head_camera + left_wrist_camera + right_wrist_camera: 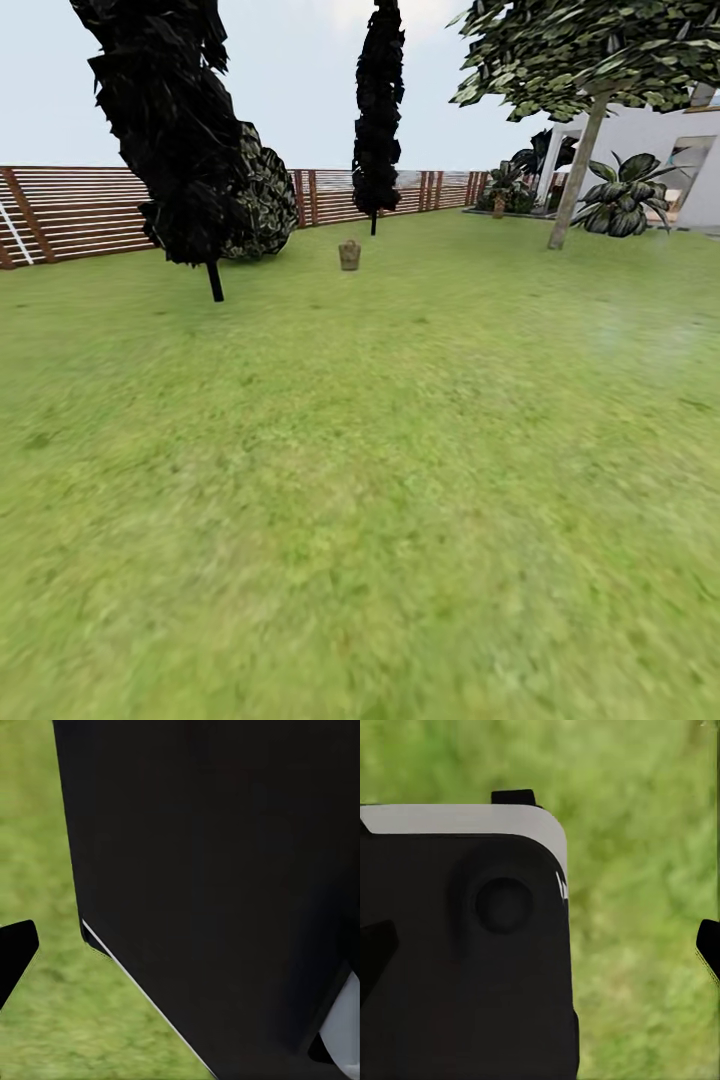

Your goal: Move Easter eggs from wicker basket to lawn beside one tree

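Lawn (400,480): wide green grass, wooden fence (70,212) far left.
Wicker basket (349,254): far, centre.
Tree (575,180): far right.
Right claw: open, empty.

The small brown woven wicker basket (349,254) stands far off on the wide green lawn (380,480), with the brown slatted wooden fence (80,210) behind it, two dark narrow columnar trees (170,130) to its left and behind, and the grey-trunked leafy tree (578,170) well to its right.
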{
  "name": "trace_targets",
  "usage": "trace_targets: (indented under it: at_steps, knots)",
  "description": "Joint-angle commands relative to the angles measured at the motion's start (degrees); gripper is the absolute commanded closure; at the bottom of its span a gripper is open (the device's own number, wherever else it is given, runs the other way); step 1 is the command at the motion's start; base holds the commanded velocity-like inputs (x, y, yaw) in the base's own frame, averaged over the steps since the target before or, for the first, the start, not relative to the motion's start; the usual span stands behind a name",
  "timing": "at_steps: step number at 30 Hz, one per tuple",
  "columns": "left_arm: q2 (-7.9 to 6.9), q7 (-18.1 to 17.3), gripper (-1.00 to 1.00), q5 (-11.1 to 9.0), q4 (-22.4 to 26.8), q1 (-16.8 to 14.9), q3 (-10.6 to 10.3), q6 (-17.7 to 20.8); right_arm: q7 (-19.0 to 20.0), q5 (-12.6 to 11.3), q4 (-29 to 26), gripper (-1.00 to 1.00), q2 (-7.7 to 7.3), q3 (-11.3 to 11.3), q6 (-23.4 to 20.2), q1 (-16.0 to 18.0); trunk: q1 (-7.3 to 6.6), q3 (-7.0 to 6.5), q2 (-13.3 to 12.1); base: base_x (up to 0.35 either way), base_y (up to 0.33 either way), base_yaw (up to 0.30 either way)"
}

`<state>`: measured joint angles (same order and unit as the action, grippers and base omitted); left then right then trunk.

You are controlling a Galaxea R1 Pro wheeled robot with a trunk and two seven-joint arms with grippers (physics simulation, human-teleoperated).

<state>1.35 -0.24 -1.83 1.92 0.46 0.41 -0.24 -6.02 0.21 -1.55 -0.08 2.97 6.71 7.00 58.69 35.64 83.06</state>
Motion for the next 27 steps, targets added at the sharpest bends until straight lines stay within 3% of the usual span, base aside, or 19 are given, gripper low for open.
trace_targets:
  at_steps: [1,27]
  knots:
    - [0.03,-0.02,-1.0,-0.19,0.1,0.03,0.03,-0.03,-0.04,-0.06,0.08,-1.0,-0.13,0.28,0.24,0.03,0.03,0.04,0.02,0.335,0.0,0.0]
    - [0.32,-0.02,-1.0,-0.1,0.1,0.02,0.0,0.06,-0.04,0.08,0.05,-1.0,-0.44,0.28,0.24,0.03,0.03,0.04,0.02,0.337,0.0,0.0]
